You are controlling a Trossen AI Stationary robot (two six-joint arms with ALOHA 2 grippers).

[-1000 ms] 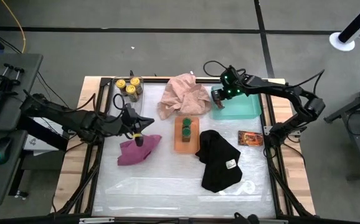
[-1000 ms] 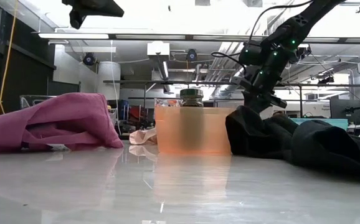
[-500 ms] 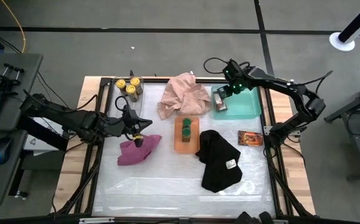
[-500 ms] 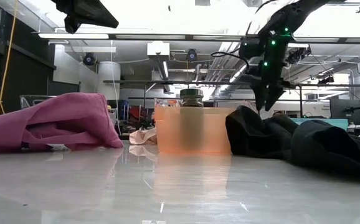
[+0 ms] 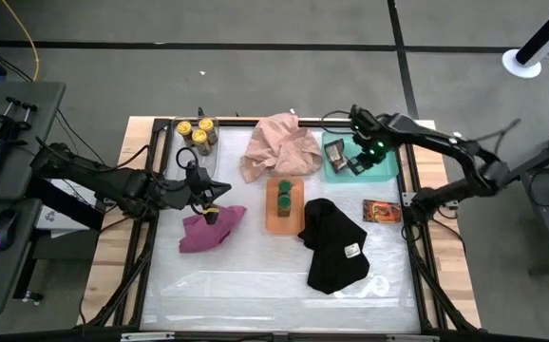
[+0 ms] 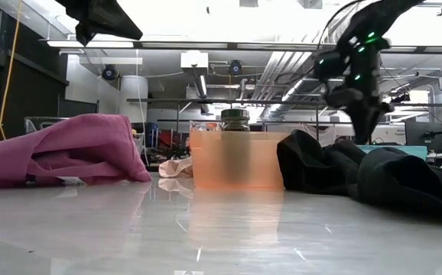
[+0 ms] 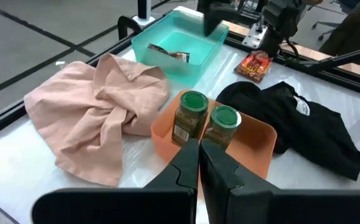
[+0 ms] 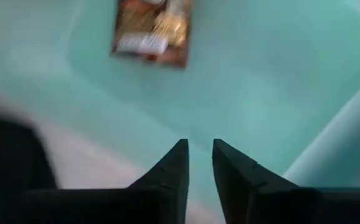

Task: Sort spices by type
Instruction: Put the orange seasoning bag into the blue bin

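Note:
My right gripper (image 5: 356,164) hovers over the teal tray (image 5: 386,171), fingers a little apart and holding nothing (image 8: 199,152). One red-brown packet (image 5: 336,152) lies flat on the floor of that tray's left end (image 8: 152,28). A second packet (image 5: 382,210) lies on the table by the right edge. Two green-lidded jars (image 5: 284,193) stand in the orange tray (image 5: 284,221). Several yellow-lidded jars (image 5: 197,133) stand in a clear container at the far left. My left gripper (image 5: 211,211) waits shut, raised above the magenta cloth (image 5: 203,233).
A crumpled pale pink cloth (image 5: 279,144) lies between the yellow-lidded jars and the teal tray. A black cloth (image 5: 333,245) lies right of the orange tray, close to the loose packet. Clear plastic sheeting covers the table's near half.
My right gripper has moved from the teal tray's left end toward the table's right and slightly nearer edge. The packet that was under it now lies uncovered in the tray. My left gripper has sunk slightly.

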